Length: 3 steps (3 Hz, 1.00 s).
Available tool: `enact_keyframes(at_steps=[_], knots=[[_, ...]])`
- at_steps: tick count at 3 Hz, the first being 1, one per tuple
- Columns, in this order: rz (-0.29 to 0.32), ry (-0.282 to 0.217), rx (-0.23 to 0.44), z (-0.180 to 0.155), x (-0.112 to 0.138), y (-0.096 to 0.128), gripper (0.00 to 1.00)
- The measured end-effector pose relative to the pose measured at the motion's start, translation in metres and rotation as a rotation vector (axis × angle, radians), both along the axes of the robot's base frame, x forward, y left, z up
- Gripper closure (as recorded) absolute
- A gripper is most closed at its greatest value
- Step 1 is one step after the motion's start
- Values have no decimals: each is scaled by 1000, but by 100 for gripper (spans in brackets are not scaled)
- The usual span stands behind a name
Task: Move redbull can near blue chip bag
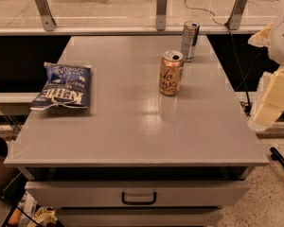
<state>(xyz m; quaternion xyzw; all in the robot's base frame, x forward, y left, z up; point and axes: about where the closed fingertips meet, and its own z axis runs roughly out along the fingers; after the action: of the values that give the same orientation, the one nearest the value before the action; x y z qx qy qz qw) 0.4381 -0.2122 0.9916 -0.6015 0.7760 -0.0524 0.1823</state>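
Observation:
The redbull can (190,40), slim and silver-and-blue, stands upright at the far edge of the grey table (132,131), right of centre. The blue chip bag (61,86) with white "KETTLE" lettering lies flat near the table's left edge, far from the can. My gripper (273,96), cream-coloured, hangs off the table's right side, to the right of and nearer than the redbull can. It touches nothing.
A wider gold-orange can (170,73) stands upright just in front of and left of the redbull can. A glass railing with metal posts (161,8) runs behind the table. A drawer with a dark handle (138,198) sits below the front edge.

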Motion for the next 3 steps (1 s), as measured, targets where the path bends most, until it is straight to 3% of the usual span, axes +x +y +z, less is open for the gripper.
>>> enact_keyframes(at_steps=[1,2,3], knots=[[0,-1,0,0,0,0,0],[-16,-40,35,5,23,-3,0],[-82,-94,138,7,57,-12,0]])
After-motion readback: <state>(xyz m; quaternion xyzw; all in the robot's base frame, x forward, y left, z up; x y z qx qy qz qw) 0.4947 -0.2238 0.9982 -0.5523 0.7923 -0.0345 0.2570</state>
